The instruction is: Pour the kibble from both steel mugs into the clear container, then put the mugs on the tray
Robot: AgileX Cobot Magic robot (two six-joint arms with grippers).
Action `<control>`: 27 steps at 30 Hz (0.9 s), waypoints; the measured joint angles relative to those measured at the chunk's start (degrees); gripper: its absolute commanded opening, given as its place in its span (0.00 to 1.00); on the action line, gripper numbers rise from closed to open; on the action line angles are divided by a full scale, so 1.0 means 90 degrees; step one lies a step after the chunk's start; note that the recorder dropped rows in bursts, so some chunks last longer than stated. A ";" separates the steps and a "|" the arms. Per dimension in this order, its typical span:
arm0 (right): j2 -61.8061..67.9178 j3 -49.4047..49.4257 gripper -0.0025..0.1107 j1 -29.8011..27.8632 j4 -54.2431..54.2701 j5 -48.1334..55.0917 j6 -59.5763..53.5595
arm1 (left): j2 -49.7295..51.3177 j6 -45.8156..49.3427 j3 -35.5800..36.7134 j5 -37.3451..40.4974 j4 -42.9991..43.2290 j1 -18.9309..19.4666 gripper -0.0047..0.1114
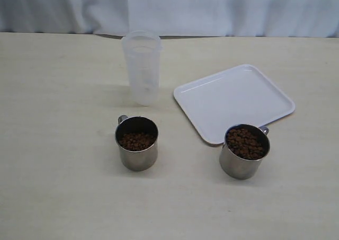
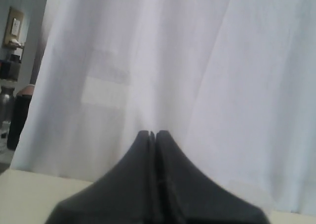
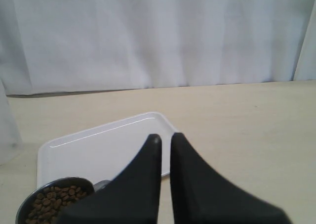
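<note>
Fingers of my left gripper (image 2: 152, 133) and right gripper (image 3: 165, 136) sat together, empty. The left mug (image 1: 136, 154) and right mug (image 1: 241, 166) looked rigid, slick and weighted by kibble (image 1: 136, 141); I judged each best pinched at its rim wall.

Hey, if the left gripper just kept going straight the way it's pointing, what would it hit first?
Probably the white curtain behind the table: the shut left gripper points at it, nothing else in line in its wrist view. Depth is unclear.

You're at a staged test bench, more lab than home: a plain cream-coloured table (image 1: 53, 197) has a pleated white cloth curtain (image 1: 222, 9) hung along its far edge. Past the curtain's side, a dim room corner holds dark gear (image 2: 15, 120).
</note>
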 measured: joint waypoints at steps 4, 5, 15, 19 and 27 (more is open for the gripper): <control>0.0000 0.0000 0.07 0.0000 0.0000 0.0000 0.0000 | 0.0811 -0.0074 0.0000 -0.0059 0.0210 0.0000 0.04; 0.0000 0.0000 0.07 0.0000 0.0000 0.0000 0.0000 | 0.1104 -0.0074 0.0000 -0.0142 0.0362 0.0000 0.04; 0.0000 0.0000 0.07 0.0000 0.0000 0.0000 0.0000 | 0.3916 -0.0786 0.0000 -0.2001 0.2954 0.0000 0.04; 0.0000 0.0000 0.07 0.0000 0.0000 0.0000 0.0000 | 0.4951 -0.0729 0.0000 -0.2438 0.3359 0.0000 0.04; 0.0000 0.0000 0.07 0.0000 0.0000 0.0000 0.0000 | 0.7149 -0.0480 -0.0232 -0.3067 0.4073 0.0000 0.04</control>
